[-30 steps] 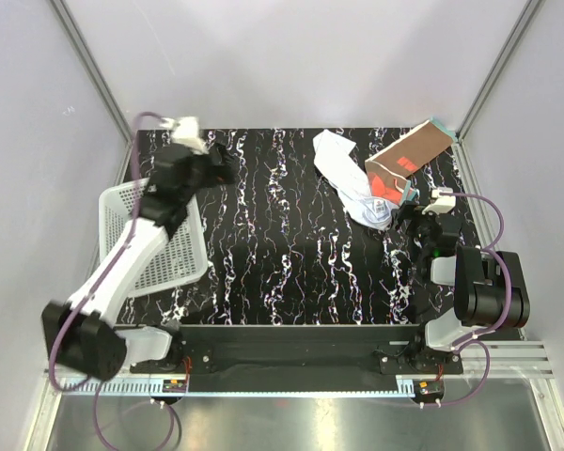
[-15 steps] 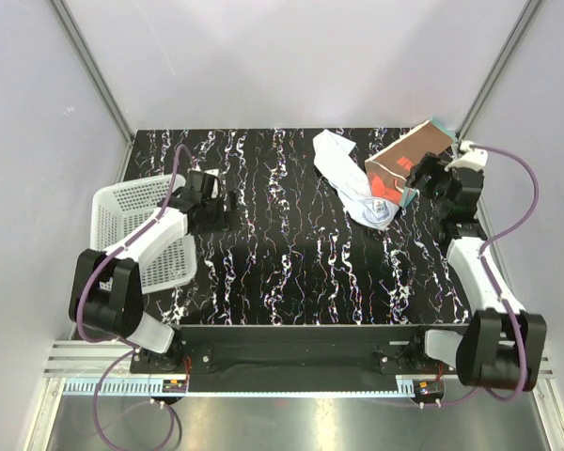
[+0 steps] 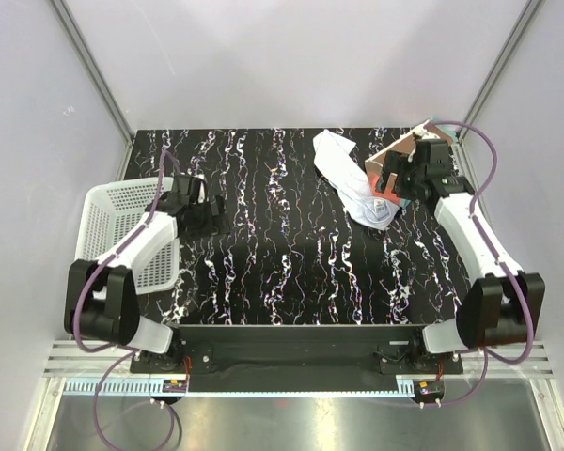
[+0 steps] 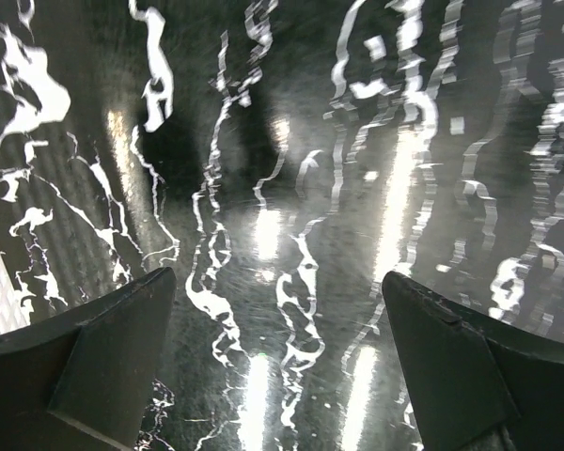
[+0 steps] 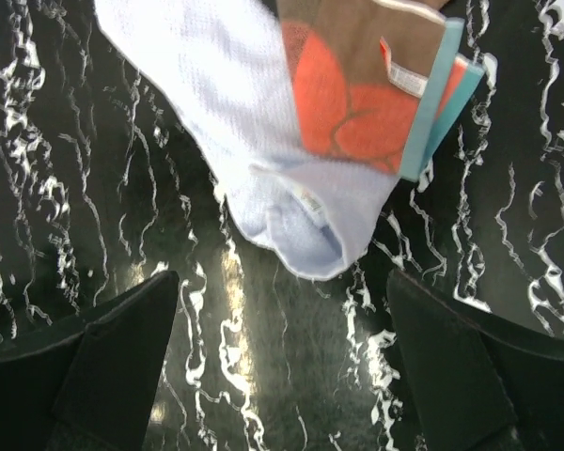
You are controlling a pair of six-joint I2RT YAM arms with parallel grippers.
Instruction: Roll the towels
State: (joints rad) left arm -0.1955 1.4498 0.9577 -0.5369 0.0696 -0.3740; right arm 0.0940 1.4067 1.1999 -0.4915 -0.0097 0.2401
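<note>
Reaching in: right gripper [image 3: 401, 180] now poised at the towels, nothing grasped yet.
Within the last second the right arm has swung out. Its fingers stand spread wide at the near tip of the white towel [image 5: 226, 94], whose right side the brown towel [image 5: 357, 66] overlaps. The left gripper [image 3: 211, 211], also spread and empty, has dropped over bare table well left of the white towel. Rolling has not begun; both cloths lie unrolled.
</note>
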